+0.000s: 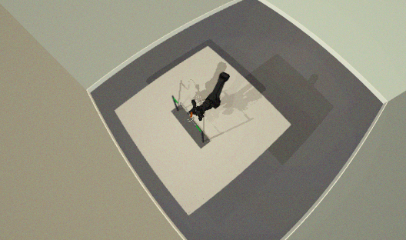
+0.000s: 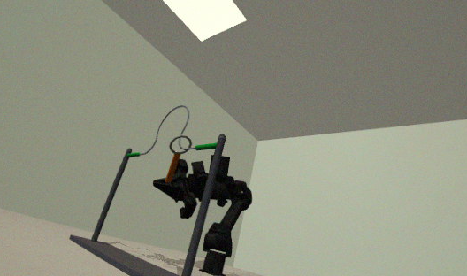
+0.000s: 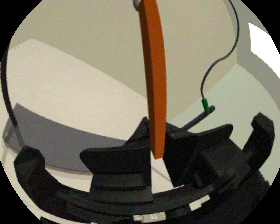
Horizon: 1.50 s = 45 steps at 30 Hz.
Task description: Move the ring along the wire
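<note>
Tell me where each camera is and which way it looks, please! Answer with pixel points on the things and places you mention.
Top: high above, looking down at the pale table (image 1: 163, 154); the whole black arm (image 1: 217, 92) (image 2: 238, 208) shows.
Exterior: low beside the stand, looking upward past the posts to the ceiling; the arm shows behind the nearer post (image 2: 205, 199).
Wrist: on the arm, looking out along the end effector (image 1: 191, 113) (image 2: 161, 182) (image 3: 148, 119), whose black fingers show.
All three share the orange handle (image 1: 191, 115) (image 2: 172, 168) (image 3: 156, 75).

Wire (image 2: 157, 133) between two posts (image 2: 111, 195) (image 2: 205, 203) — arm (image 1: 219, 90) (image 2: 236, 208) behind, ring (image 1: 190, 119) (image 2: 171, 145) around wire.
</note>
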Available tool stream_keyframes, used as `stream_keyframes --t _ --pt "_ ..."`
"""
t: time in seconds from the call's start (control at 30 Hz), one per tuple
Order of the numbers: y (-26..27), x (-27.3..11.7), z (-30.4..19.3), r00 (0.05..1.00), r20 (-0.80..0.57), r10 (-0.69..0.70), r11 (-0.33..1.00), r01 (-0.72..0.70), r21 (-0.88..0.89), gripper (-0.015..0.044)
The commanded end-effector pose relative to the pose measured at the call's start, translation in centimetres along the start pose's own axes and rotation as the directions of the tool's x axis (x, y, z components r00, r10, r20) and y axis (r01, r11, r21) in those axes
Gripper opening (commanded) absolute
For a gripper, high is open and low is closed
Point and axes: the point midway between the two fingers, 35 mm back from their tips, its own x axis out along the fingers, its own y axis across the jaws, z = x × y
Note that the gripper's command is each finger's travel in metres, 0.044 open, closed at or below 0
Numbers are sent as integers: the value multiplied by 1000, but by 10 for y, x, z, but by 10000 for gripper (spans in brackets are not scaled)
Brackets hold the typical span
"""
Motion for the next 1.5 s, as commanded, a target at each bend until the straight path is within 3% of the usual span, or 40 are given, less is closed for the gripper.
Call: stream_keyframes --t 0.0,0.77,1.47 --pt "19 -2 -1 999 -10 50 994 -49 99 -150" --pt "93 -24 26 965 1 263 821 -225 525 -150" --pt "121 -39 50 946 26 323 723 -264 638 -150"
